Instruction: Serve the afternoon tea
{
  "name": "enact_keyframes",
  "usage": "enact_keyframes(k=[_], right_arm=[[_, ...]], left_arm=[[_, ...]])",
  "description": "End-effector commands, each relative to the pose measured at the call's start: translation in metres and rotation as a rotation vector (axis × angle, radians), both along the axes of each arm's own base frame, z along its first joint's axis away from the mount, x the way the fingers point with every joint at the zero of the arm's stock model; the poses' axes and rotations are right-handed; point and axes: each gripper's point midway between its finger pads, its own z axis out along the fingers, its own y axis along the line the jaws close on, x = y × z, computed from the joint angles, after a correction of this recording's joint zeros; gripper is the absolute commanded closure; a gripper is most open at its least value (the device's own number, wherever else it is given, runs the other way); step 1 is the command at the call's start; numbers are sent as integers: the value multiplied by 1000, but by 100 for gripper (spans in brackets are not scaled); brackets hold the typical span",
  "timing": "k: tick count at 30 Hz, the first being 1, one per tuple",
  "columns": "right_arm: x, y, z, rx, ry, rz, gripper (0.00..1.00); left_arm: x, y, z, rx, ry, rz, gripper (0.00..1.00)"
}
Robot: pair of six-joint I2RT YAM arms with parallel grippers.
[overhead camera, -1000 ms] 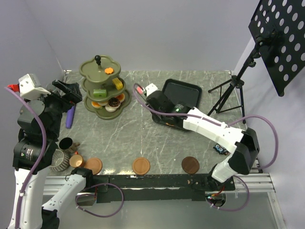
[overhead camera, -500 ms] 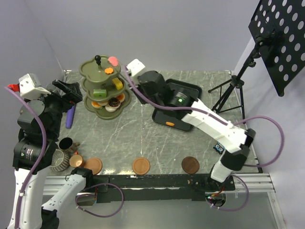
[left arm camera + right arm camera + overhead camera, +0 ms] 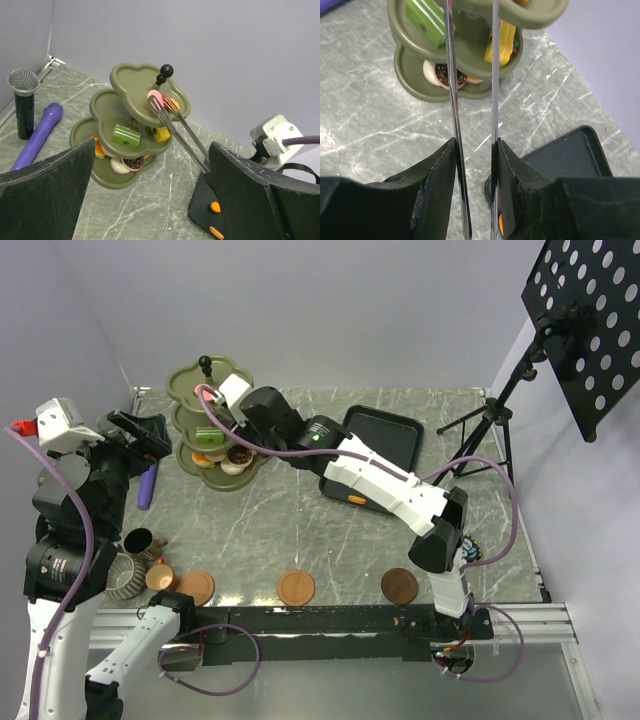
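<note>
Pink pastry (image 3: pixel 154 94) is now pinched in the tips of the metal tongs (image 3: pixel 177 131) at the top tier of the olive-green stand (image 3: pixel 131 87), just beside an orange pastry (image 3: pixel 173 104); whether it rests on the tier I cannot tell. A second ago the right arm (image 3: pixel 400 495) was bent over the black tray (image 3: pixel 385 428). Half a second ago it carried the pastry just right of the stand's knob. Now it reaches far left, its jaws clamped on the tongs' two blades. The left arm (image 3: pixel 80 510) has not moved, and its jaws are spread wide at the left, holding nothing. Two more orange pieces (image 3: pixel 215 206) lie on the tray's near end. The bench (image 3: pixel 300 520) is grey-green marbled stone. Three brown saucers (image 3: pixel 296 587) line its near edge, and three cups (image 3: pixel 139 541) cluster near left. A purple microphone (image 3: pixel 149 483) lies left of the stand. Pale lilac-grey walls close the room, and a black perforated panel (image 3: pixel 590 310) on a tripod stands far right.
</note>
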Motion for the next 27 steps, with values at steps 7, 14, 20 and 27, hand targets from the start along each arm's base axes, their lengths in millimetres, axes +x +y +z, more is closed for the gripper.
enact_keyframes(k=[7, 14, 20, 27], right_arm=[[5, 4, 44, 96, -74, -6, 52], [6, 2, 54, 121, -92, -13, 49], [2, -23, 102, 218, -179, -78, 53], [-14, -75, 138, 327, -248, -161, 55]], left_arm=[[-4, 3, 8, -8, -40, 10, 0], [-6, 3, 8, -4, -38, 12, 0], [-6, 3, 7, -10, -39, 13, 0], [-1, 0, 2, -12, -23, 2, 0]])
